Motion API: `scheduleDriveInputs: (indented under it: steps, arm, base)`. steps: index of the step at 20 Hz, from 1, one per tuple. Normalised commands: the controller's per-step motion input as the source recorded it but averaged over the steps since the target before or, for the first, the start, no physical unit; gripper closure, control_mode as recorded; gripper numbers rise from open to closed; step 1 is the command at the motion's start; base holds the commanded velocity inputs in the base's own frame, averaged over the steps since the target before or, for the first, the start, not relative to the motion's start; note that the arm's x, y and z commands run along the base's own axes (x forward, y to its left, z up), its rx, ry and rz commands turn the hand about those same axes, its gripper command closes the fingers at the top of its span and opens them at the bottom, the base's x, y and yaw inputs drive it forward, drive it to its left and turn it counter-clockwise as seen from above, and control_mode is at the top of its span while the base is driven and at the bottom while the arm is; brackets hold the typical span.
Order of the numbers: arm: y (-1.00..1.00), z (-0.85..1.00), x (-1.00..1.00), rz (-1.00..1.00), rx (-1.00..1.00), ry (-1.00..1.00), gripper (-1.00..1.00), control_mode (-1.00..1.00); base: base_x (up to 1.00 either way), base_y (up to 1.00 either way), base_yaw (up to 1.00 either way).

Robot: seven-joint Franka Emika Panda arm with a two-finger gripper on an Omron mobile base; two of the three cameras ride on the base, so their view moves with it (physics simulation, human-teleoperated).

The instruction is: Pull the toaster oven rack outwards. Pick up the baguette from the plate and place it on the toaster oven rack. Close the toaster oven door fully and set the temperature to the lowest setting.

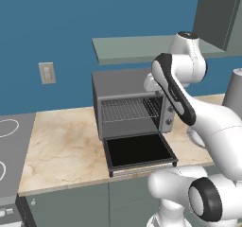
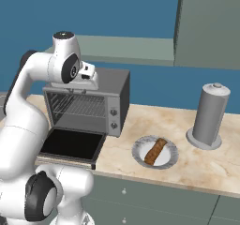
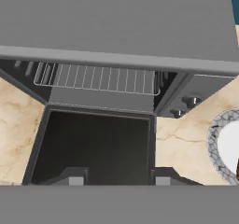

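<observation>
The end effector [image 3: 115, 181] hovers above the open toaster oven door [image 3: 93, 146]; its fingers [image 3: 76, 181] stand apart, empty. The toaster oven rack [image 3: 95, 78] sits inside the toaster oven [image 2: 110, 86], toward the desk's back edge. I think it should descend, grip the rack's front wire centrally, and pull straight. The baguette [image 2: 155, 151] lies on the plate [image 2: 138, 150] near the desk's front edge.

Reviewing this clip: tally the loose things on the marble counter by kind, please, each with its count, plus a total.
Boxy grey metal toaster oven, door folded down: 1
Round grey plate with darker rim: 1
Small tan-brown baguette, lying on that plate: 1
Tall grey cylindrical container on a round base: 1
Total: 4
</observation>
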Motion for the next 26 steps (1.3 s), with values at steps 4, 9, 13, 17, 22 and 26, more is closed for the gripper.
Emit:
scheduleDriveInputs:
  steps: [4,9,13,17,22,26]
  arm:
    - [0.01,0.0,-0.05,0.0,0.0,-0.06,-1.0,-1.0]
    - [0.13,-0.17,-0.13,0.0,-0.04,-0.08,-1.0,-1.0]
    - [0.15,-0.21,-0.18,-0.01,-0.04,-0.1,-1.0,-1.0]
    - [0.06,-0.17,-0.18,-0.13,0.0,-0.07,-1.0,-1.0]
    - [0.04,-0.22,-0.09,-0.23,0.0,-0.04,-1.0,-1.0]
    - [0.07,-0.2,0.0,-0.21,0.0,-0.01,-1.0,-1.0]
  base:
    - [0.0,0.0,0.0]
    - [0.0,0.0,0.0]
    - [0.0,0.0,0.0]
    - [0.0,0.0,0.0]
    - [0.0,0.0,0.0]
    - [0.0,0.0,0.0]
